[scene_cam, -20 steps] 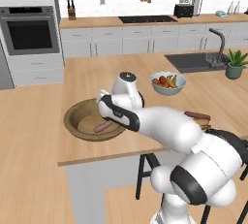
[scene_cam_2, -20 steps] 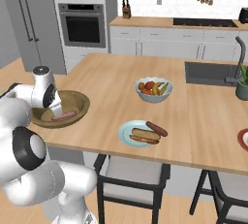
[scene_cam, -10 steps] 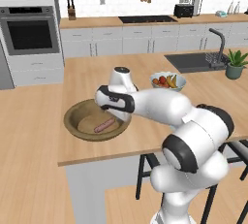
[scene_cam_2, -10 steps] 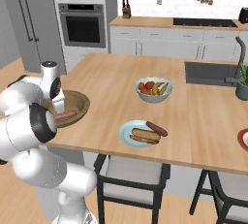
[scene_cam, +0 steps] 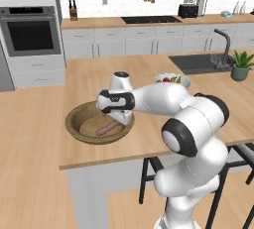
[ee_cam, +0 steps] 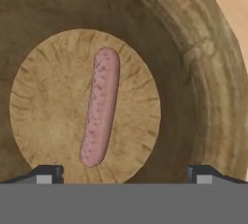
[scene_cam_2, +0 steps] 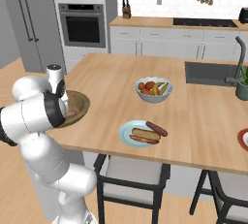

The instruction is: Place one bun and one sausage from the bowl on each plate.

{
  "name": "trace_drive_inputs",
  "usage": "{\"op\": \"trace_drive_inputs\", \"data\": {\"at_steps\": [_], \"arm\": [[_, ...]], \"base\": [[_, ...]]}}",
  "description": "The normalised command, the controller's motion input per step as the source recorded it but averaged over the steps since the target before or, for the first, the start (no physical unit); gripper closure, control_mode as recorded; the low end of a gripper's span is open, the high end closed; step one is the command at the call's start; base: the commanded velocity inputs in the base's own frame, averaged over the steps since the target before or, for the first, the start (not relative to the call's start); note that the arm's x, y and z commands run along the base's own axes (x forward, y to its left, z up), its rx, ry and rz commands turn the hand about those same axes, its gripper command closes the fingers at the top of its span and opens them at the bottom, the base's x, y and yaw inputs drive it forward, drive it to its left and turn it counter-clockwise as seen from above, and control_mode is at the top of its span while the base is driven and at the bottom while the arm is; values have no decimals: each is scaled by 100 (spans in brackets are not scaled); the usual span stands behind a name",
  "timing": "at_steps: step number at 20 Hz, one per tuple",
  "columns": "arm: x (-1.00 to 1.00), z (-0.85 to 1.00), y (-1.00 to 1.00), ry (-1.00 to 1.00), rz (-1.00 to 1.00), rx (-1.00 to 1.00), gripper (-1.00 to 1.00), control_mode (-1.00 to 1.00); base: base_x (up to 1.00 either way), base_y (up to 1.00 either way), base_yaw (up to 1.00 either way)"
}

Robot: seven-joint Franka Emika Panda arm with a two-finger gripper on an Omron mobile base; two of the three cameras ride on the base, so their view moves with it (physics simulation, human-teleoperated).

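The brown wooden bowl (scene_cam: 79,119) stands near the island's left front edge and holds one pinkish-brown sausage (scene_cam: 105,129). My gripper (scene_cam: 119,119) hangs just above the bowl's right half, pointing down. In the hand view the sausage (ee_cam: 100,106) lies on the bowl's floor, and the gripper (ee_cam: 124,174) is open and holds nothing, its fingertips (ee_cam: 48,173) spread wide apart. The light blue plate (scene_cam_2: 127,130) carries a reddish-brown bun (scene_cam_2: 142,135) and a dark sausage (scene_cam_2: 156,128). The red-rimmed plate (scene_cam_2: 242,139) shows at the right edge.
A pale blue fruit bowl (scene_cam_2: 153,90) sits mid-island behind the blue plate. A sink (scene_cam: 198,63) and a potted plant (scene_cam: 241,65) are at the far right. Stools stand under the island's front edge.
The hand has come down a little toward the bowl and the arm's elbow has swung up and over. The jaws stayed open.
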Motion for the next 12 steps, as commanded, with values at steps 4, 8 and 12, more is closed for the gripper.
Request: {"op": "trace_drive_inputs", "data": {"at_steps": [4,8,12], "arm": [[40,-36,0,0,0,0,-100,-100],[57,-31,1,2,0,0,-100,-100],[38,-34,3,3,0,0,-100,-100]], "base": [[0,0,0],[0,0,0],[0,0,0]]}}
